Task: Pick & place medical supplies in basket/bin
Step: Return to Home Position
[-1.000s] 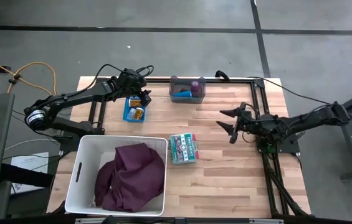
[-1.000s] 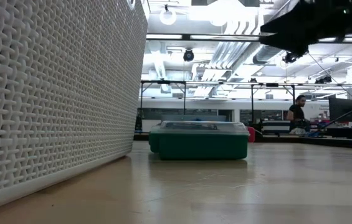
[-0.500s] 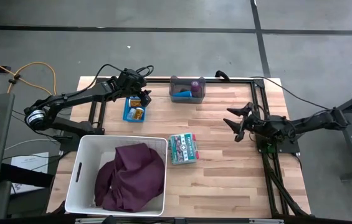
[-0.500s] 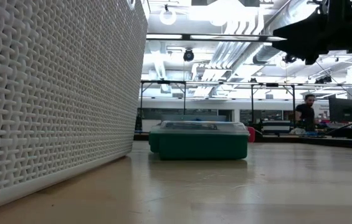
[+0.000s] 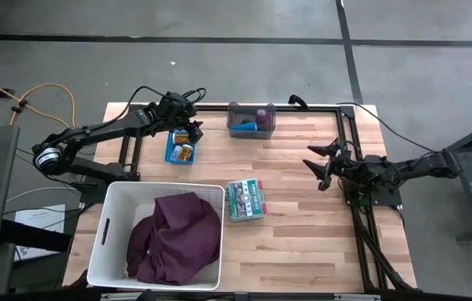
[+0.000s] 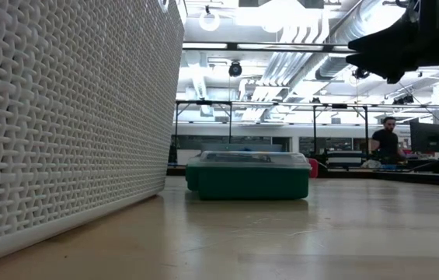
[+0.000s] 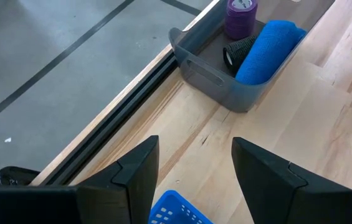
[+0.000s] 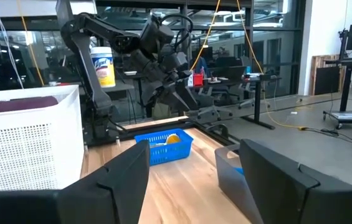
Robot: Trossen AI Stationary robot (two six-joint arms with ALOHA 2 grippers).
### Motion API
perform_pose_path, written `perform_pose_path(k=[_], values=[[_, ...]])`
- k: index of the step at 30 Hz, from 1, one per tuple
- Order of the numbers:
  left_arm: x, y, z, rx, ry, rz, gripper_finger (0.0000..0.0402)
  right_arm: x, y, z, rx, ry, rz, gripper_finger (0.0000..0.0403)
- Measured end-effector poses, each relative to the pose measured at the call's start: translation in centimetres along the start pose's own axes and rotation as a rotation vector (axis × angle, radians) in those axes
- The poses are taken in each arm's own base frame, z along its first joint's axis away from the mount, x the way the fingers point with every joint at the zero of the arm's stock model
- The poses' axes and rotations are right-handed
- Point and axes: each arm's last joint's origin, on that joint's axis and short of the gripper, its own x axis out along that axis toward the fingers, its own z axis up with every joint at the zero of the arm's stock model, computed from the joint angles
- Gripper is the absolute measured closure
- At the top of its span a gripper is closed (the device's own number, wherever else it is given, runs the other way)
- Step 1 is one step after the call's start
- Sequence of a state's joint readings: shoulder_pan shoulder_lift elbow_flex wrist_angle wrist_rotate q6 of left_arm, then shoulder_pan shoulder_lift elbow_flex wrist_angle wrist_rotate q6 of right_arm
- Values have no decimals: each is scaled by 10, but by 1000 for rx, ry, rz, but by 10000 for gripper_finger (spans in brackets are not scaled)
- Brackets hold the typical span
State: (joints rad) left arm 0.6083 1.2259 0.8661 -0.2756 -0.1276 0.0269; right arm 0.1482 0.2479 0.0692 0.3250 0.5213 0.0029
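My left gripper (image 5: pixel 194 129) (image 7: pixel 194 142) stands open over the far end of a small blue basket (image 5: pixel 180 150) that holds two orange bottles (image 5: pixel 184 152). Beyond it a grey bin (image 5: pixel 251 119) (image 7: pixel 225 74) holds a purple roll (image 7: pixel 240 15) and a blue roll (image 7: pixel 266 48). A teal patterned pack (image 5: pixel 246 200) (image 6: pixel 250 176) lies flat on the table's middle. A maroon cloth (image 5: pixel 175 237) lies heaped in the white basket (image 5: pixel 110 242). My right gripper (image 5: pixel 318 167) (image 8: pixel 194 149) is open in the air at the table's right, pointing left.
The white basket's woven wall (image 6: pixel 64 117) fills the left of the low view. A black frame rail (image 5: pixel 302 106) runs along the table's far edge and down its right side. Bare wood (image 5: pixel 302 234) lies between the teal pack and the right rail. A person (image 6: pixel 388 136) stands far off in the room.
My right gripper has drawn back toward the table's right edge, staying open and empty. The left arm and the objects have kept still.
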Motion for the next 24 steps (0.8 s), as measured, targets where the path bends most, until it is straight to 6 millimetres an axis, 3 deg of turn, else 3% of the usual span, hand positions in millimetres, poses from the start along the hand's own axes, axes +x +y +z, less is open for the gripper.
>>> perform_pose_path(k=[24], values=[[0,0,0,0,0,0,208,-16,-9,-2,22,15,8,167]])
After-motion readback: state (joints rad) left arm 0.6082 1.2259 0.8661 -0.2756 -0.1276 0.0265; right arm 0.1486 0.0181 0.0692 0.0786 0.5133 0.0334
